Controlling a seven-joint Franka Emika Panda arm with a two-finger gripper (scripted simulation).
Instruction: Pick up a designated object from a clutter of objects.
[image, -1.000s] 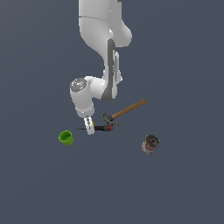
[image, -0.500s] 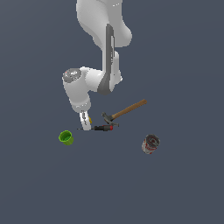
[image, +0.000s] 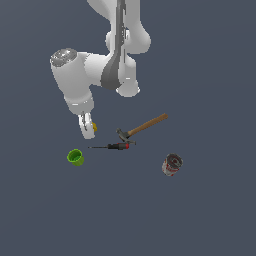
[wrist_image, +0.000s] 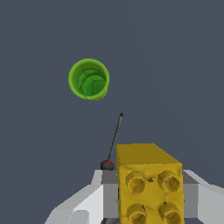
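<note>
The designated object is a small bright-yellow studded block (wrist_image: 148, 181), and my gripper (image: 88, 127) is shut on it. In the exterior view only a yellow sliver (image: 94, 127) of it shows between the white fingers, lifted off the floor. Below me lies the clutter of objects: the green cup (image: 75, 157) toward the exterior view's left, the thin black-and-red screwdriver (image: 114, 146), the wooden-handled hammer (image: 143, 126) and the red-and-white can (image: 172, 164). The wrist view looks down past the block at the cup (wrist_image: 89, 79) and the screwdriver's shaft (wrist_image: 115, 136).
A flat dark grey floor (image: 210, 215) spreads all around. The arm's white links (image: 95, 72) hang above the hammer and screwdriver.
The arm has risen, carrying the yellow block up and away from the floor. The cup, screwdriver, hammer and can have stayed in place.
</note>
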